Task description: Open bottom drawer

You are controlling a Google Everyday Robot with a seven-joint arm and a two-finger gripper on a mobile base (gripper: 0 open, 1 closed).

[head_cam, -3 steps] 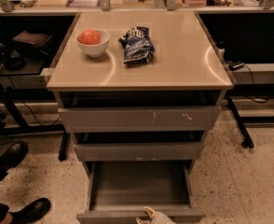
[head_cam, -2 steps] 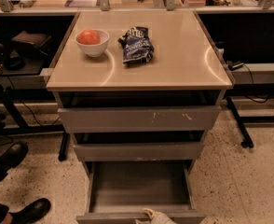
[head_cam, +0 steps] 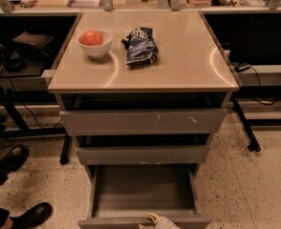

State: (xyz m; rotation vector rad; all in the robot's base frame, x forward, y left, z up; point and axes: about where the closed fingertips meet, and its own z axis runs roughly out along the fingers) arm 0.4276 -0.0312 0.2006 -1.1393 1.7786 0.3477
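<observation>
The bottom drawer (head_cam: 143, 187) stands pulled far out at the foot of the grey cabinet, and its plain grey box interior shows. Its front edge (head_cam: 107, 222) runs along the bottom of the camera view. My gripper (head_cam: 159, 221) shows only as a pale tip at that front edge, right of centre, touching or just over it. The middle drawer (head_cam: 143, 154) and the scratched top drawer (head_cam: 143, 121) above it are each a little way out.
On the beige cabinet top (head_cam: 188, 56) sit a white bowl (head_cam: 95, 44) with a red fruit and a dark blue chip bag (head_cam: 140, 45). A person's black shoes (head_cam: 9, 161) are on the speckled floor at the left. Dark desks with cables flank both sides.
</observation>
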